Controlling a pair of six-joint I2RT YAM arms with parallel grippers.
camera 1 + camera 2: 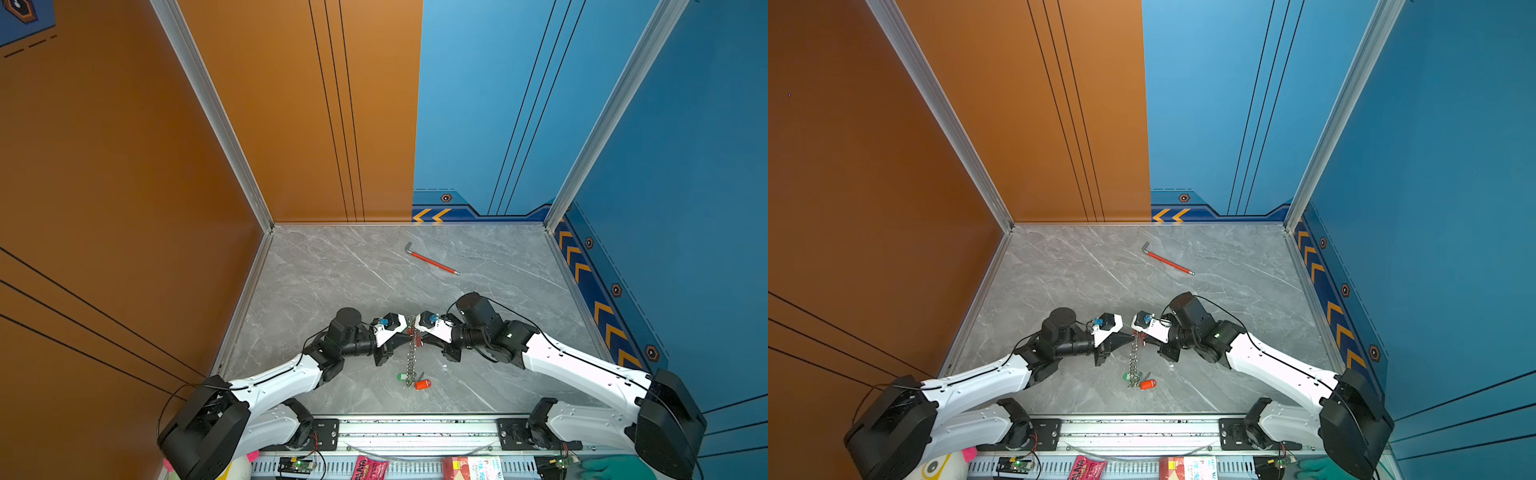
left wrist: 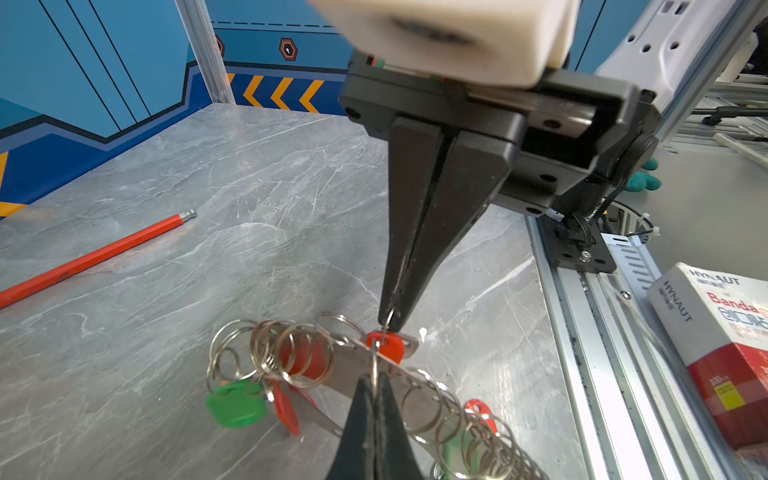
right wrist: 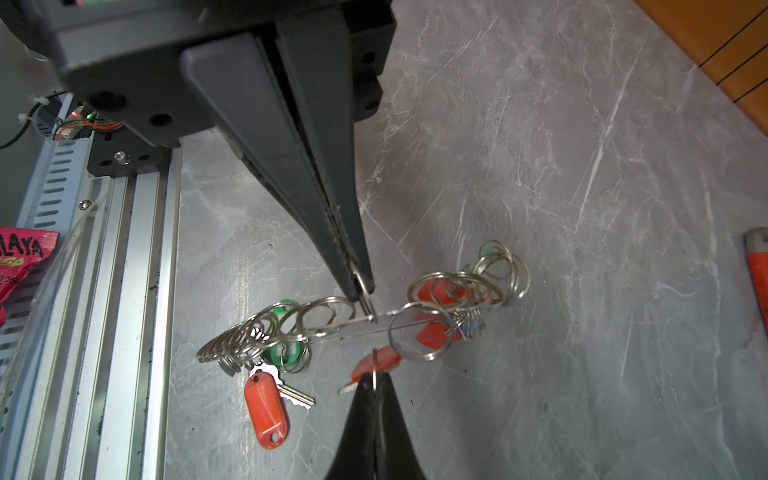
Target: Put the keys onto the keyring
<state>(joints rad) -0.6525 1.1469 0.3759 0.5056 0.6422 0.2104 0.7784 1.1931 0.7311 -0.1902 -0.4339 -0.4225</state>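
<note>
The keyring (image 1: 411,357), a flat grey strip strung with many silver rings, hangs off the table between both arms, as both top views show (image 1: 1133,361). My left gripper (image 2: 374,376) is shut on one of its rings (image 3: 365,291). Right beside it, my right gripper (image 3: 374,376) is shut on the split ring of an orange-tagged key (image 3: 376,363), held against the strip (image 2: 357,370). Another orange-tagged key (image 3: 266,409) and a green tag (image 2: 237,403) hang at the low end, touching the table. The two fingertips nearly meet (image 1: 409,338) (image 1: 419,340).
A red-sleeved hex wrench (image 1: 432,262) lies on the marble table toward the back. The aluminium rail (image 1: 415,428) runs along the front edge, with a bandage box (image 2: 723,332) and a pink packet (image 3: 20,257) beyond it. Orange and blue walls close three sides.
</note>
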